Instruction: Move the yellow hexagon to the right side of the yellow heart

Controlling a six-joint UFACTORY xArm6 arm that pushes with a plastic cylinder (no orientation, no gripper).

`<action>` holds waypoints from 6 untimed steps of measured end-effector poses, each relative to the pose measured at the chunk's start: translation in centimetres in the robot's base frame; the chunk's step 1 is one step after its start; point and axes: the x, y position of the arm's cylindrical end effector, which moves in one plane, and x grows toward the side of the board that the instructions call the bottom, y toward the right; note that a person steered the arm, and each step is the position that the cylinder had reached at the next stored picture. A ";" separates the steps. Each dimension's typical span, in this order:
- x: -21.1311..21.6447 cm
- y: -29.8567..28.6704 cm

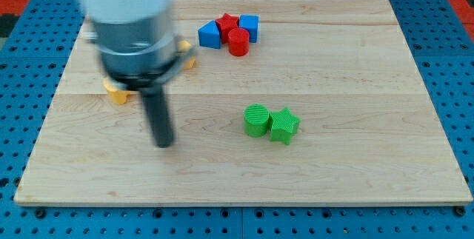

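My tip point(163, 144) sat on the tabletop point(355, 180), below two yellow blocks point(116, 93) the arm mostly hid — shapes unclear. Approach step; no claw fitted, nothing held — next, find the hexagon.

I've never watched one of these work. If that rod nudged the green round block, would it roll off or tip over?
Probably neither. The green cylinder stands on its flat end, low and squat, so it would likely slide across the wooden board. It touches the green star, which would probably shift too. My tip is off to its left.
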 end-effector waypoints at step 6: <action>-20.0 3.6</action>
